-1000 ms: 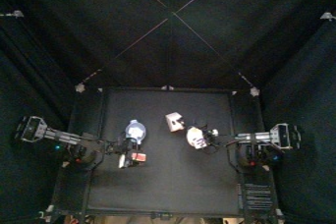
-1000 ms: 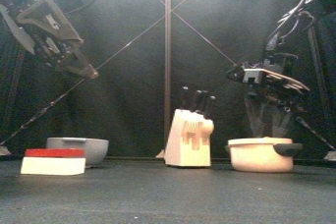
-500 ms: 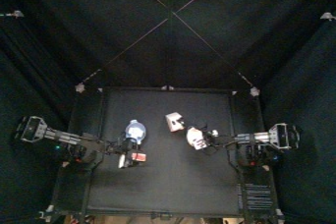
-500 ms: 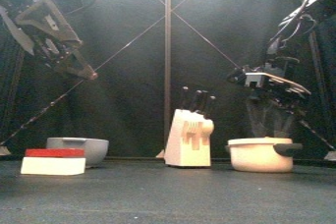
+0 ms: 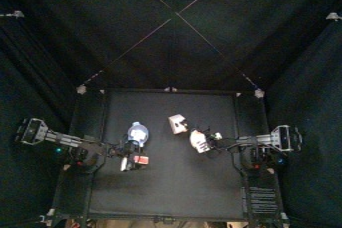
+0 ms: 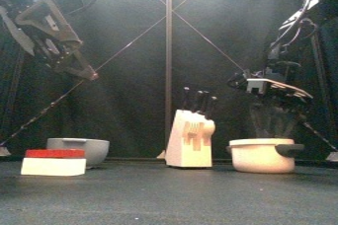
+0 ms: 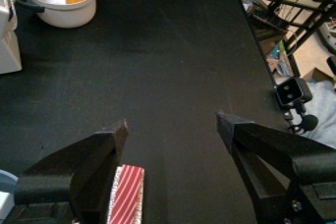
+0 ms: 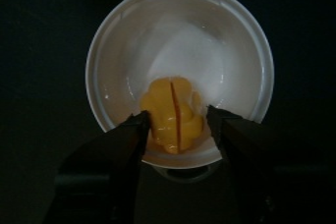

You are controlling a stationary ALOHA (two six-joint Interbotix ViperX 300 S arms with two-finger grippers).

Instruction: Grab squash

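The squash (image 8: pixel 175 115) is bright yellow and lies inside a white pot (image 8: pixel 197 41) on the table's right half. My right gripper (image 8: pixel 179 120) reaches down into the pot, open, one jaw close on each side of the squash. In the front view that gripper (image 6: pixel 271 120) hangs just above the pot (image 6: pixel 264 156), and the squash is hidden behind the pot's wall. The left gripper (image 7: pixel 171 135) is open and empty, held high over the table's left side (image 6: pixel 82 68).
A pale knife block (image 6: pixel 192 138) stands at mid-table beside the pot. A grey-blue bowl (image 6: pixel 77 150) and a red-and-white box (image 6: pixel 55 162) sit at the left. From above, the pot (image 5: pixel 201 139), block (image 5: pixel 178 123) and bowl (image 5: pixel 138 132) lie in a row.
My right gripper has sunk lower towards the pot, and its jaws have narrowed a little around the squash. The left arm has not moved.
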